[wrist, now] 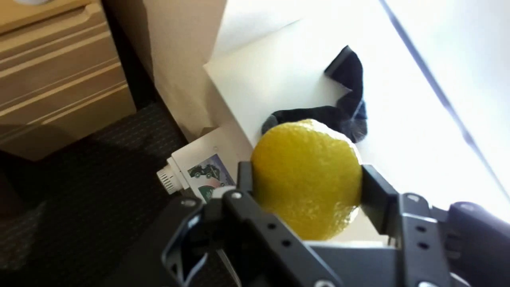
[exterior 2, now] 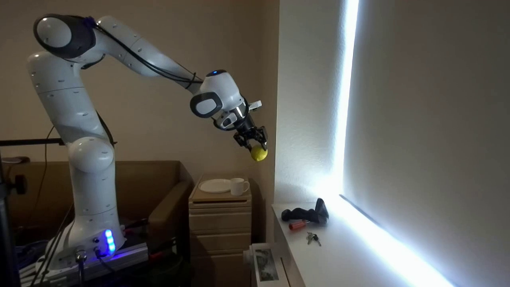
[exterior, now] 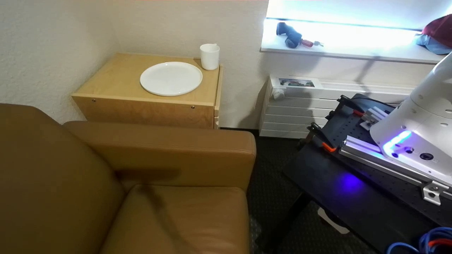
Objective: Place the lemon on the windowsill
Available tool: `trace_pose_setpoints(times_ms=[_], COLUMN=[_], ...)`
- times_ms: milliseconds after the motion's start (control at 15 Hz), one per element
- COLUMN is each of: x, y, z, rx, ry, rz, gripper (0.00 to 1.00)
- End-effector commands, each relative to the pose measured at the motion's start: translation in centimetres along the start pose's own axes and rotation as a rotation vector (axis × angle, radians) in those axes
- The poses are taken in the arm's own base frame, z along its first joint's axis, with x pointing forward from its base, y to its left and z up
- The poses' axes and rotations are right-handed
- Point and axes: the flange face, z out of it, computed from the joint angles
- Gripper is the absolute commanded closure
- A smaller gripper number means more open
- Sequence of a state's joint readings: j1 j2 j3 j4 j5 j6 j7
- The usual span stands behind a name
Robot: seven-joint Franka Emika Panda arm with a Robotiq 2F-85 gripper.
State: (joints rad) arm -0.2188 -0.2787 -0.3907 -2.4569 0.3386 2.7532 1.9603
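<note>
Status: lemon (exterior 2: 259, 154) in the air, your gripper (wrist: 307, 183) clamped on it from two sides. Key relation: in an exterior view the windowsill (exterior 2: 342, 259) lies below the lemon and to its right in frame; in the wrist view the lemon overlaps the windowsill's front edge. Next move, as I judge it: you carry farther over the windowsill, then lower, then let go. Long axis: looks near round, can't tell.

View check: your wrist view gives a dark bent object (wrist: 340, 115) on the windowsill, partly behind the lemon. It does not show the red piece (exterior 2: 297, 225) and keys (exterior 2: 313, 238) that an exterior view puts near that object. A cap (exterior: 439, 31) shows in an exterior view where you see neither lemon nor gripper.
</note>
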Motion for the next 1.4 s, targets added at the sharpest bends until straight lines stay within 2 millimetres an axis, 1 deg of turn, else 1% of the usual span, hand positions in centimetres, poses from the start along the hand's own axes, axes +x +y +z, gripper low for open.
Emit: trace_pose_setpoints(times_ms=[0,67,133,200,267,333,400,467,600,667,733,867,933,1133,1200,1267,1333], x=[0.1,-0.1,-0.5,-0.9,-1.0,-0.6,0.0,0.8,3.0,4.1,5.1,7.1,8.3,10.6,11.0,11.1,10.4], y=[-1.8,-2.8,-3.1,-2.9,-4.4,-6.3,-8.7,-10.6,-14.4,-16.5,-18.4,-20.8,-21.5,-22.5,-22.7,-22.7,-22.5], z=[-1.1,-1.9,-2.3,-2.2,-1.0,-0.5,-0.8,-1.0,-1.6,-1.6,-1.0,1.1,2.7,7.4,8.4,8.9,8.4], rx=[0.012,0.026,0.031,0.027,0.044,0.061,0.071,0.077,0.103,0.115,0.128,0.153,0.160,0.122,0.118,0.100,0.086], ry=[-0.036,-0.069,-0.084,-0.089,-0.066,-0.066,-0.075,-0.078,-0.087,-0.085,-0.082,-0.053,-0.019,0.102,0.136,0.167,0.147], rz=[0.051,0.080,0.092,0.092,0.149,0.245,0.291,0.348,0.460,0.517,0.574,0.692,0.744,0.883,0.937,0.992,1.061], gripper=[0.33,0.33,0.33,0.58,0.58,0.58,0.58,0.58,0.58,0.58,0.58,0.58,0.58,0.58,0.58,0.58,0.58])
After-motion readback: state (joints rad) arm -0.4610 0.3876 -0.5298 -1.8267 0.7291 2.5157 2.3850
